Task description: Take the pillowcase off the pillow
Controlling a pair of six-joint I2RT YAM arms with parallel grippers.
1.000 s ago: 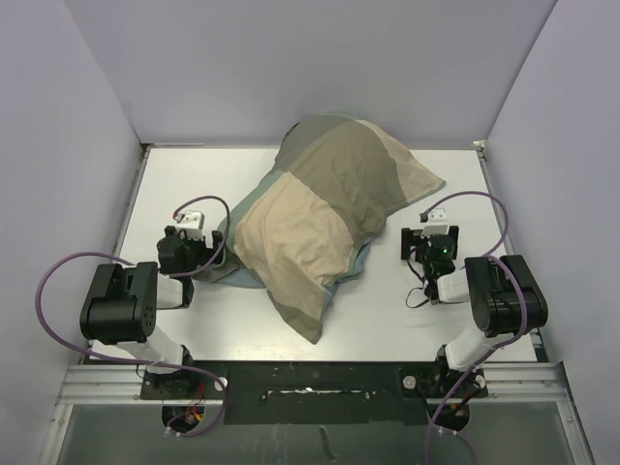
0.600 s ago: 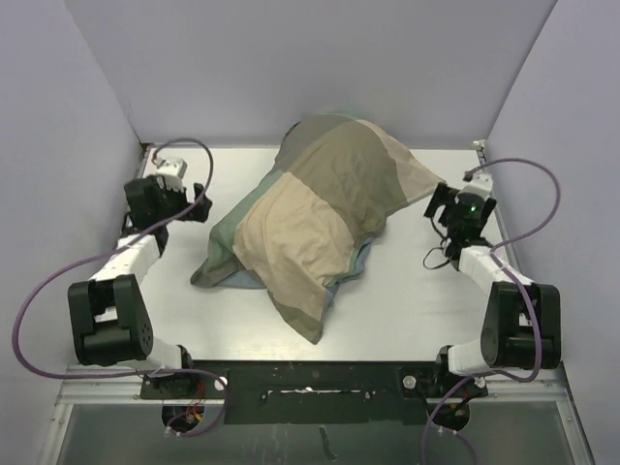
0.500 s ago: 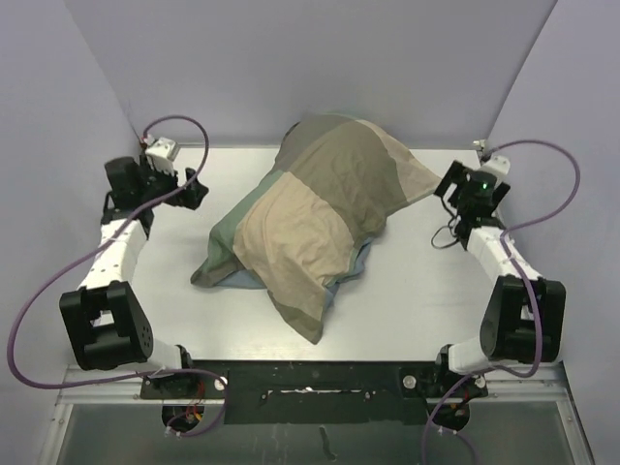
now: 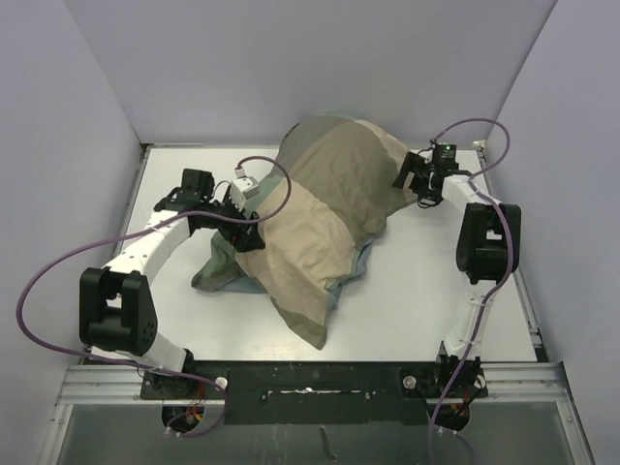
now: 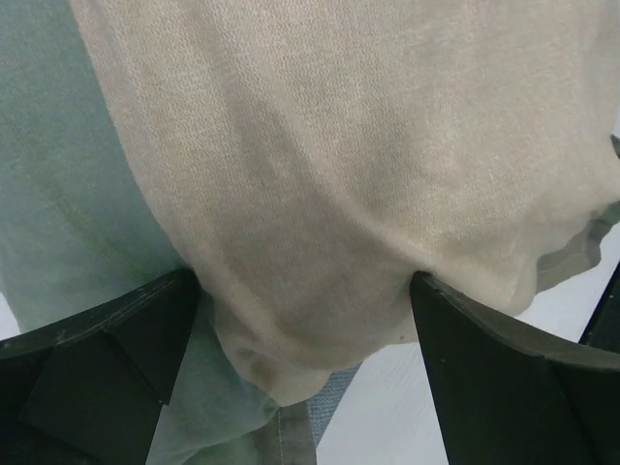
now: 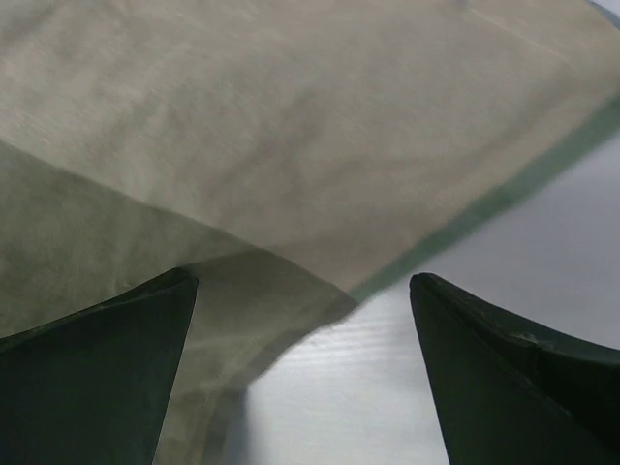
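Lining up a first hold on the pillowcase point(image 4: 320, 223), stuffed and sprawled across the middle of the table point(image 4: 436, 300), with the pillow wholly hidden inside. Working with the left gripper point(image 5: 302, 279) at the left flank, jaws spread wide around a beige bulge and clamping nothing. Working with the right gripper point(image 6: 302, 278) over the far right corner, jaws likewise spread wide, above tan cloth and its greenish hem, holding nothing.

Best to pinch cloth only, never the stuffing beneath: lower onto a loose fold or hem, close fully, then lift slightly to check for slack. Worth finding the open end first; probably at the near side, judging by blue-grey lining peeking out, though hard to tell. Pull along the length, not straight up.

Seeing no brand, label, tag or readable writing anywhere.
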